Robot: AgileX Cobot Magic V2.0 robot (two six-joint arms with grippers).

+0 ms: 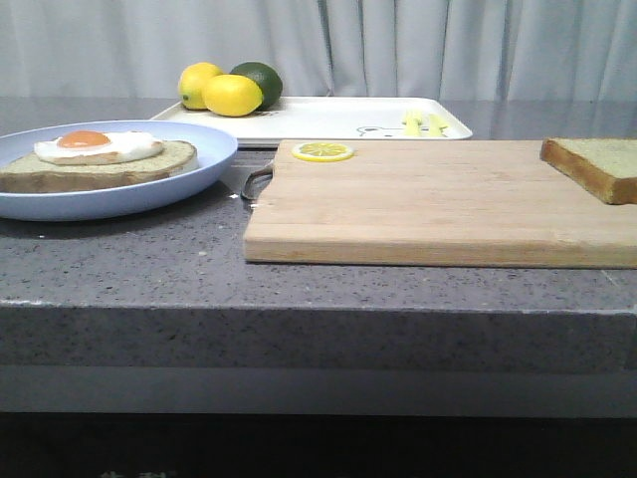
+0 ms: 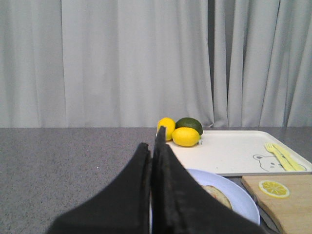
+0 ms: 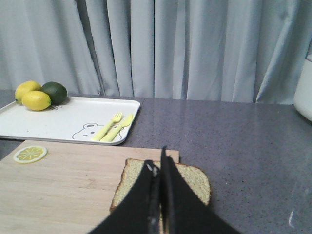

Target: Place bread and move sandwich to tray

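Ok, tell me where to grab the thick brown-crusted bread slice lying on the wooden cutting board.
Pinch the thick brown-crusted bread slice across its side crusts from above: it lies flat on the wooden cutting board, corner overhanging the right end. Right gripper fingers look closed; open them first.

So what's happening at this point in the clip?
Nothing is being held yet. The left hand hovers shut near the plate with the egg-topped sandwich, and the right hand hovers shut over the bread lying on the cutting board. The tray behind carries three citrus fruits.
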